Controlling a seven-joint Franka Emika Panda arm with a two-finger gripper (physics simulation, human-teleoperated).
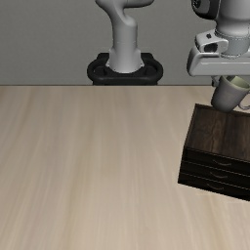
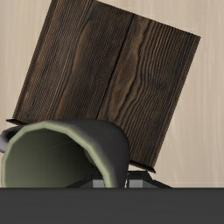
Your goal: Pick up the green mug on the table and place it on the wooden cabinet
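Bright, even light falls flatly on the wooden cabinet (image 2: 114,79).

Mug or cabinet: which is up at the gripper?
The mug, pale and round, just under the gripper; the dark wooden cabinet stands below on the table.

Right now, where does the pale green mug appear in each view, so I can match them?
Exterior view: the pale green mug hangs at the exterior view's right, just above the dark wooden cabinet.
Wrist view: the mug sits nearest the camera, open mouth toward it, overlapping the cabinet's edge.
Shared landmark: the cabinet's wood-grain top.
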